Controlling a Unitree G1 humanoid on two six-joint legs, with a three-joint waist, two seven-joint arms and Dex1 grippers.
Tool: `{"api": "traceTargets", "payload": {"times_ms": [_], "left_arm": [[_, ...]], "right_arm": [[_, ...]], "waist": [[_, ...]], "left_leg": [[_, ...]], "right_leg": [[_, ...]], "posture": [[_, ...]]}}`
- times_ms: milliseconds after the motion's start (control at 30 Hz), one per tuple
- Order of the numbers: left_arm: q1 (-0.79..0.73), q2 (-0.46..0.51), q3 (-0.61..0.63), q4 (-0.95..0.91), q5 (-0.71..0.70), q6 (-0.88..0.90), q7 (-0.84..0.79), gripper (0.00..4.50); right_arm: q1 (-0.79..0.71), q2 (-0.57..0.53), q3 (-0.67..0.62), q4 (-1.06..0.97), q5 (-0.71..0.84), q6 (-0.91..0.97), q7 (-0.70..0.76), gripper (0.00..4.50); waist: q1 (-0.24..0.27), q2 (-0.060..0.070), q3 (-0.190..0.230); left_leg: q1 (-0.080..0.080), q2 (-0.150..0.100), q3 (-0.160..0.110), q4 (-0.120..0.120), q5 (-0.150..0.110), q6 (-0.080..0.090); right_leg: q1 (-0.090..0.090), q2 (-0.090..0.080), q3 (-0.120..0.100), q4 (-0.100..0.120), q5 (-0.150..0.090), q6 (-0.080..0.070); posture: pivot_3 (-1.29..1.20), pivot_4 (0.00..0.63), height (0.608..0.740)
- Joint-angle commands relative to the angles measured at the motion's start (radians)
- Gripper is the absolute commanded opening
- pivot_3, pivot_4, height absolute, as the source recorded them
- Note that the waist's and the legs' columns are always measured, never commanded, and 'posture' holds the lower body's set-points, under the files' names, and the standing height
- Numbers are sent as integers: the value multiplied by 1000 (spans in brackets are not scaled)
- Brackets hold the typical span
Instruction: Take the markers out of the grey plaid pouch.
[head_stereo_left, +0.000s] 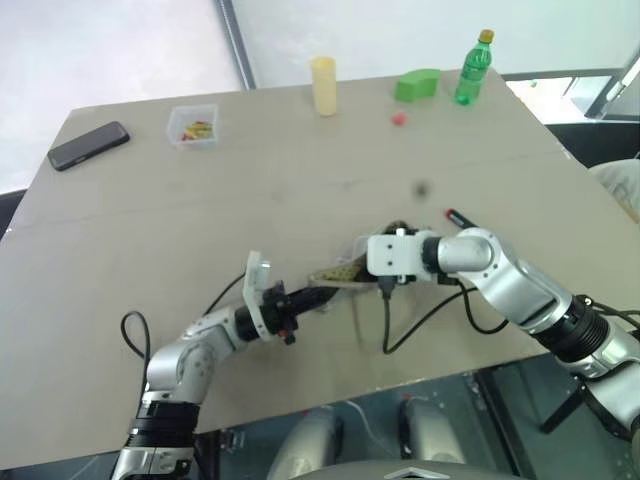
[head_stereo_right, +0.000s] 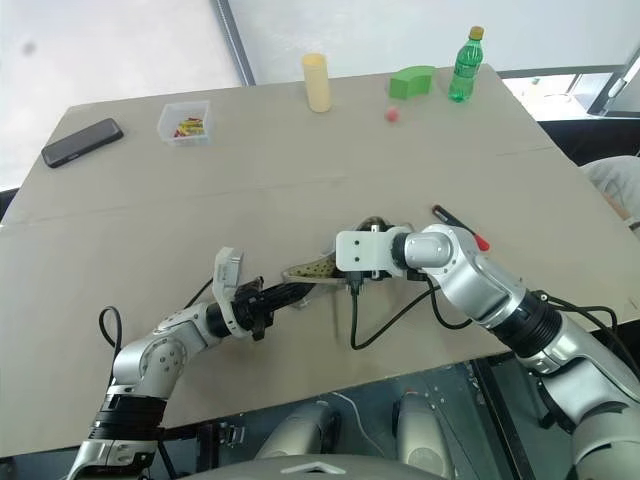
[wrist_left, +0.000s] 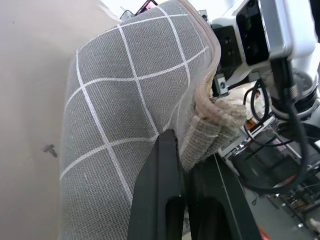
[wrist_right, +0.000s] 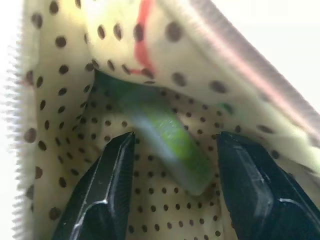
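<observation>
Two pincers work the grey plaid pouch (wrist_left: 130, 125) near the surface (head_stereo_left: 300, 180) front edge. Left pincer (wrist_left: 182, 200) clenched on its end; right pincer (wrist_right: 175, 190) spread inside, straddling green marker (wrist_right: 172, 142), probably untouched. Dark red-ended marker (head_stereo_left: 458, 219) lies just beyond pouch.
</observation>
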Motion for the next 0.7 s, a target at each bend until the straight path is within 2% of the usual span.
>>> {"api": "traceTargets", "payload": {"times_ms": [33, 100, 200, 300, 400, 533, 700], "left_arm": [[-4, -6, 34, -34, -86, 78, 4, 0], [-5, 4, 41, -52, -154, 159, -8, 0], [-7, 22, 63, -84, -292, 304, -13, 0], [-10, 41, 80, -94, -367, 389, -6, 0], [-11, 61, 67, -71, -315, 360, -18, 0], [-20, 75, 3, -19, -132, 199, -30, 0], [-27, 94, -7, 52, -32, 113, -55, 0]], "right_arm": [[-1, -34, -1, -33, -46, -8, 91, 2681], [-9, -100, -38, -100, -31, 55, 185, 2681], [-28, -233, -131, -241, 74, 197, 351, 2681], [-75, -311, -210, -335, 167, 328, 448, 2681], [-109, -316, -224, -368, 214, 398, 471, 2681], [-67, -251, -145, -313, 152, 368, 398, 2681], [-28, -180, -81, -259, 84, 334, 330, 2681]], "waist": [[0, 0, 0], [0, 0, 0], [4, 0, 0], [2, 1, 0], [0, 0, 0], [4, -1, -1], [4, -1, -1]], "left_leg": [[0, 0, 0, 0, 0, 0], [0, 0, 0, 0, 0, 0], [-3, 0, -1, 0, 0, 0], [-2, 0, -1, 0, 0, 0], [-1, 1, -1, 0, 0, 0], [0, 1, 0, 0, 0, 0], [-1, 0, 1, 1, 0, 0]], "right_leg": [[0, 0, 0, 0, 0, 0], [0, 0, 0, 0, 0, 0], [-1, -1, -1, 0, 0, 0], [0, -1, -1, -1, 0, 0], [0, 0, -1, -1, 0, 0], [1, 1, 0, -1, 0, 0], [0, -1, 0, 0, 0, -1]], "posture": [[0, 150, 740], [0, 150, 740], [0, 150, 740], [0, 150, 740], [0, 150, 740], [0, 150, 740], [0, 150, 740]]}}
